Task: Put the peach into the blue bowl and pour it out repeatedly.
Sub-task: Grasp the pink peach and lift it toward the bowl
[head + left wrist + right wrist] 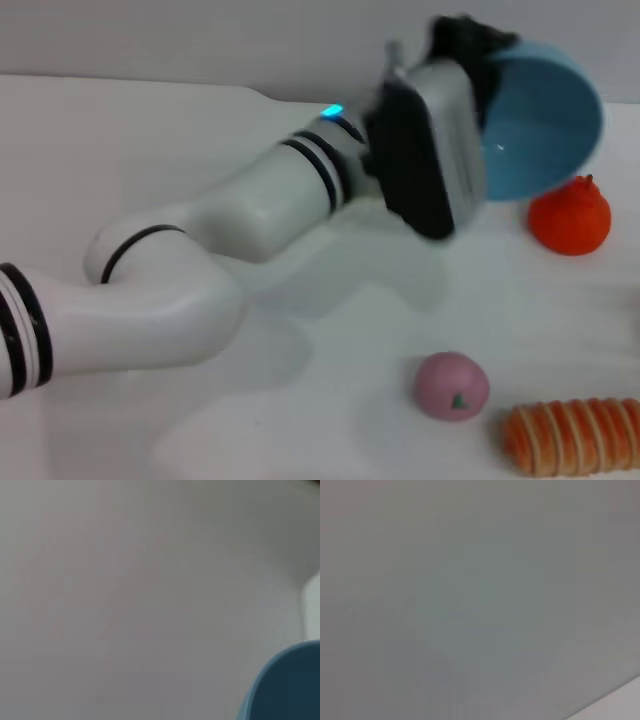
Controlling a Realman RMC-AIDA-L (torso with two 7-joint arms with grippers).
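Observation:
My left gripper (483, 62) is at the back right in the head view, shut on the left rim of the blue bowl (545, 120). It holds the bowl tipped on its side, with the opening facing the front; the bowl looks empty. Part of the bowl's rim also shows in the left wrist view (285, 685). The peach (452, 385), pink-mauve with a small green mark, lies on the white table in front of the bowl, apart from it. My right gripper is not in any view; the right wrist view shows only a plain grey surface.
An orange-red stemmed fruit (570, 215) sits just below the bowl's right side. An orange striped bread-like toy (570, 435) lies at the front right, next to the peach. My left arm (180, 270) stretches across the left and middle of the table.

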